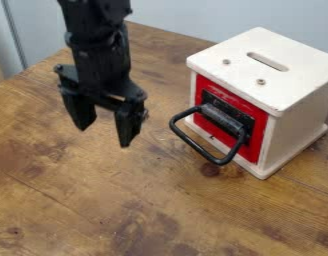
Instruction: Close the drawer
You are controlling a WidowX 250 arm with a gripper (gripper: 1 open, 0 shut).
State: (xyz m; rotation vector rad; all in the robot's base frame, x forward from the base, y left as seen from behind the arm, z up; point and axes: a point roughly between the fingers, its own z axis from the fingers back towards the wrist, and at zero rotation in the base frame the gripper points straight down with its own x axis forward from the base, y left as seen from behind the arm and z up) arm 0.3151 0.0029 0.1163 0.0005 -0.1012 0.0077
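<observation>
The red-fronted drawer [234,120] sits in a cream-white cube box [267,80] at the right, pulled slightly out, its black wire-loop handle [200,143] hanging down toward the table. My black gripper [104,122] hangs to the left of the drawer, pointing straight down just above the wooden table. Its two fingers stand apart with nothing between them. A gap of tabletop separates the nearer finger [128,125] from the handle.
The box's white top has a slot [271,62] and small screws. The wooden tabletop [113,205] stretches in front and to the left. A pale wall and a door edge [13,40] lie behind the table.
</observation>
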